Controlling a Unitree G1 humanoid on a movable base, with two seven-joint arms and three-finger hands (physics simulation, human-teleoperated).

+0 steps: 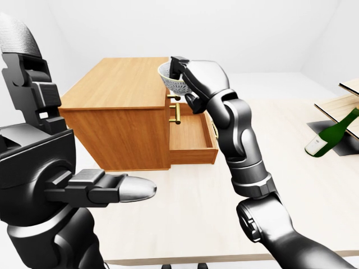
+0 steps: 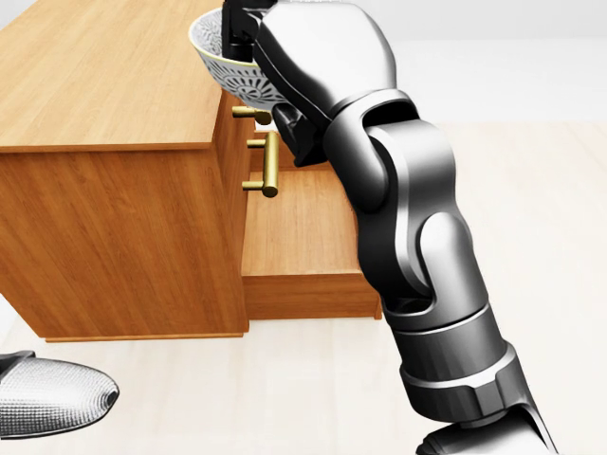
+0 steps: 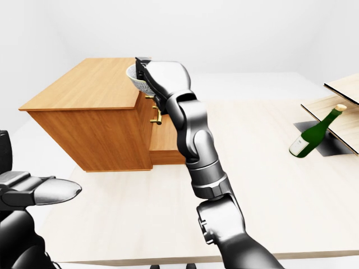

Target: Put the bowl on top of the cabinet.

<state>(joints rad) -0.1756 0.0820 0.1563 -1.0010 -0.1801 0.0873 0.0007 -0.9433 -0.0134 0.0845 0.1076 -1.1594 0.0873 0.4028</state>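
Observation:
A white patterned bowl point(image 1: 170, 82) hangs in my right hand point(image 1: 178, 75), whose fingers close over its rim. It is held at the right edge of the wooden cabinet's top point(image 1: 120, 84), just above the cabinet's face; the head view shows the bowl point(image 2: 228, 64) partly over the top and partly past its edge. The cabinet's lower drawer point(image 1: 192, 140) stands pulled out beneath the bowl. My left hand point(image 1: 120, 189) hovers low at the left, fingers stretched out, holding nothing.
Brass handles point(image 2: 266, 163) stick out of the cabinet's face near my right wrist. A green bottle point(image 1: 332, 134) leans against a wooden rack point(image 1: 342, 109) at the far right of the light table point(image 1: 291, 185).

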